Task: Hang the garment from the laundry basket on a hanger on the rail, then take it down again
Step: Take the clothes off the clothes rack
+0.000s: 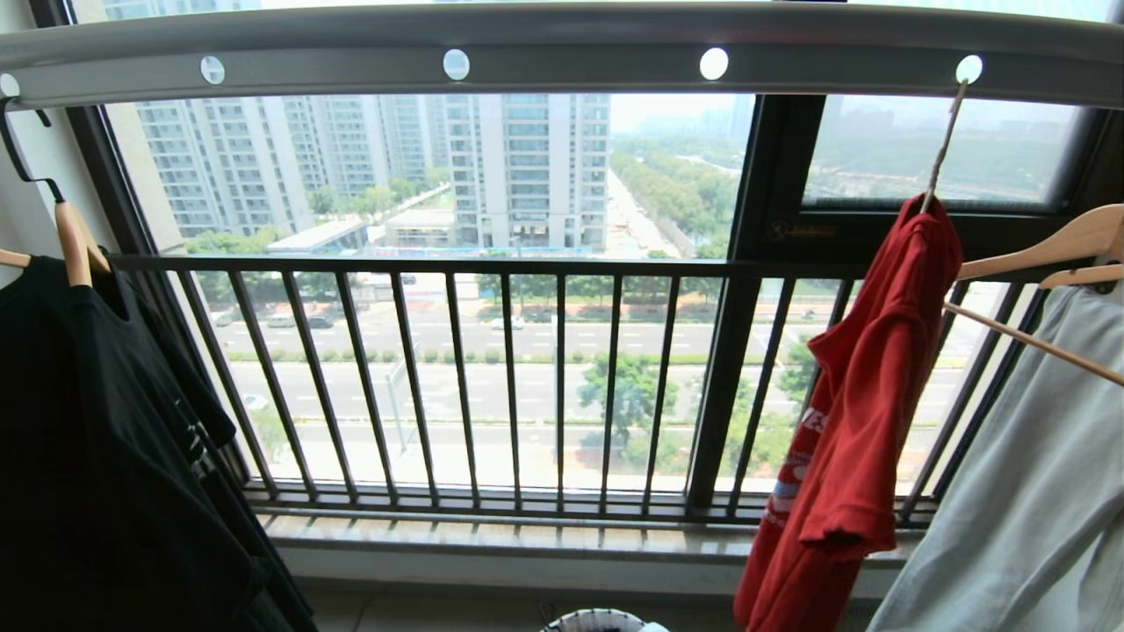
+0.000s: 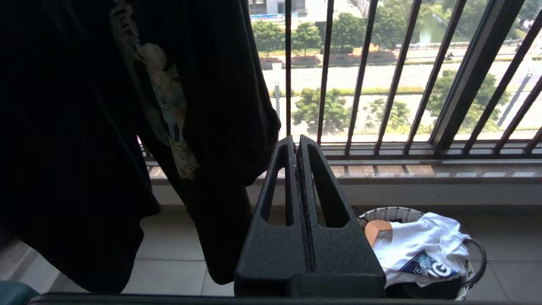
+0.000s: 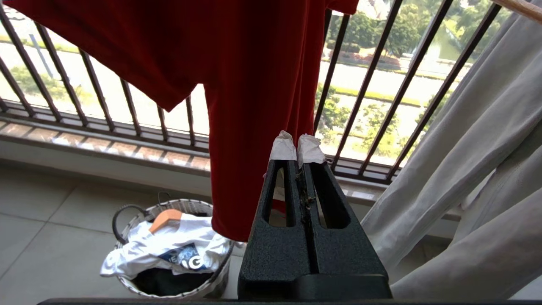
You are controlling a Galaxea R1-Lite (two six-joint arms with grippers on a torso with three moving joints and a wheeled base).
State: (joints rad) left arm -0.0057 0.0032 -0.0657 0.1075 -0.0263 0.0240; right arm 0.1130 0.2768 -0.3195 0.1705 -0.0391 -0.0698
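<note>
The red garment [image 1: 856, 412] hangs bunched on a thin hanger [image 1: 944, 145] hooked into a hole of the grey rail [image 1: 562, 66], right of centre. In the right wrist view the garment [image 3: 237, 76] hangs just beyond my right gripper [image 3: 297, 142], which is shut with nothing between its taped tips. My left gripper [image 2: 295, 142] is shut and empty, beside a black shirt. The laundry basket [image 3: 135, 212] stands on the floor below, holding a white shirt; its rim [image 1: 593, 619] peeks in at the bottom of the head view. Neither arm shows in the head view.
A black T-shirt [image 1: 105, 456] on a wooden hanger hangs at the left, a pale grey garment [image 1: 1019, 491] on wooden hangers [image 1: 1054, 246] at the right. The dark barred window railing [image 1: 527, 386] and sill run behind. A wooden hanger [image 2: 377, 231] lies in the basket.
</note>
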